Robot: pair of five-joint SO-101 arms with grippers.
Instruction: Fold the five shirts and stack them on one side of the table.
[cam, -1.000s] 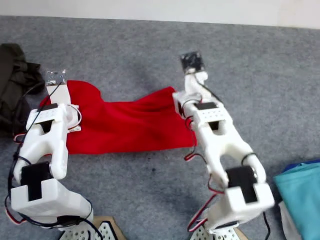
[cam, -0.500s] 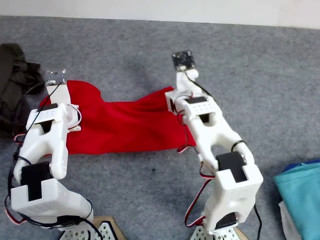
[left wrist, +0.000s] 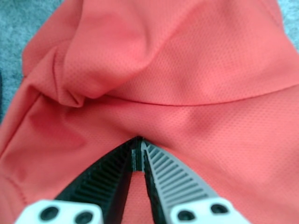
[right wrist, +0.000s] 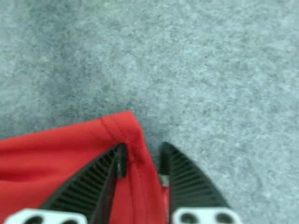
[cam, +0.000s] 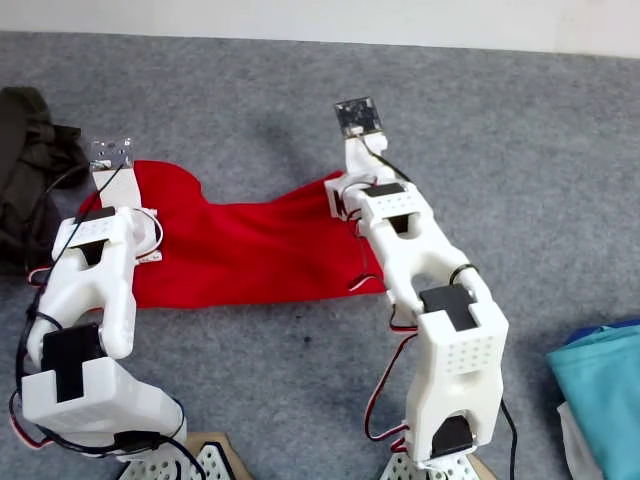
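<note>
A red shirt (cam: 250,250) lies spread across the grey table (cam: 500,130). My left gripper (cam: 113,183) is over the shirt's left end. In the left wrist view it (left wrist: 138,147) is shut, its tips pinching a fold of the red shirt (left wrist: 187,70). My right gripper (cam: 352,172) is at the shirt's far right corner. In the right wrist view it (right wrist: 142,156) stands open, its fingers straddling the stitched hem of the red shirt (right wrist: 56,168), with bare table just beyond the corner.
A dark garment (cam: 25,150) is bunched at the table's left edge. A teal shirt (cam: 600,390) lies on other clothes at the near right. Bare grey table stretches behind the shirt and to its right.
The right arm has shifted slightly left and lowered its gripper onto the shirt's far right corner. The left arm and the shirt have stayed still.
</note>
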